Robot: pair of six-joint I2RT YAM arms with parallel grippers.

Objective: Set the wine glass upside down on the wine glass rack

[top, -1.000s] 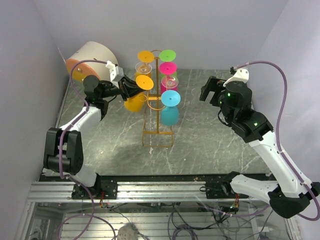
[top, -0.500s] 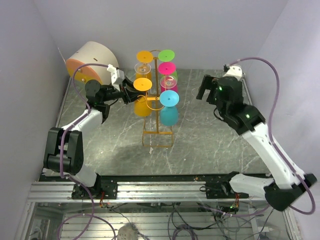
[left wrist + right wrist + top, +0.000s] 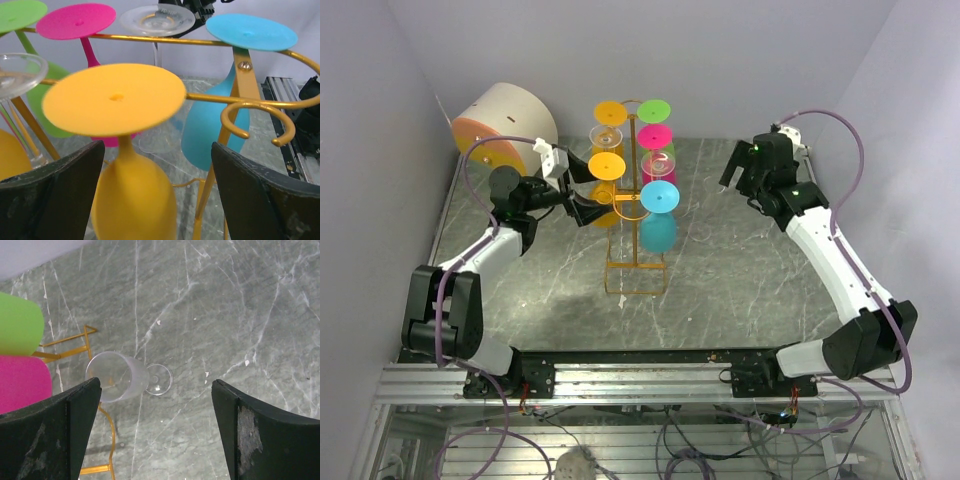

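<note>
Left wrist view: the yellow glass (image 3: 132, 200) loses the bottom of its bowl to the lower edge. A green glass (image 3: 15, 12) and a clear glass (image 3: 17, 75) are cut by the left edge.

Right wrist view: a pink bowl (image 3: 22, 382) is cropped. The rack (image 3: 65, 340) shows only wire fragments.

Top view: whether the left gripper (image 3: 585, 195) touches the yellow glass cannot be told.

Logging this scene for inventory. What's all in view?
wine glass rack: 1, golden, centre
orange glasses: 2, orange, on rack
clear glasses: 2, clear, on rack
green glass: 1, green, on rack
magenta glass: 1, magenta, on rack
cyan glass: 1, cyan, on rack
upright glass: 1, clear, standing beside rack
drum: 1, white and orange, far-left corner
left pincer: 1, black, open astride orange glass
right pincer: 1, black, open over upright glass
</note>
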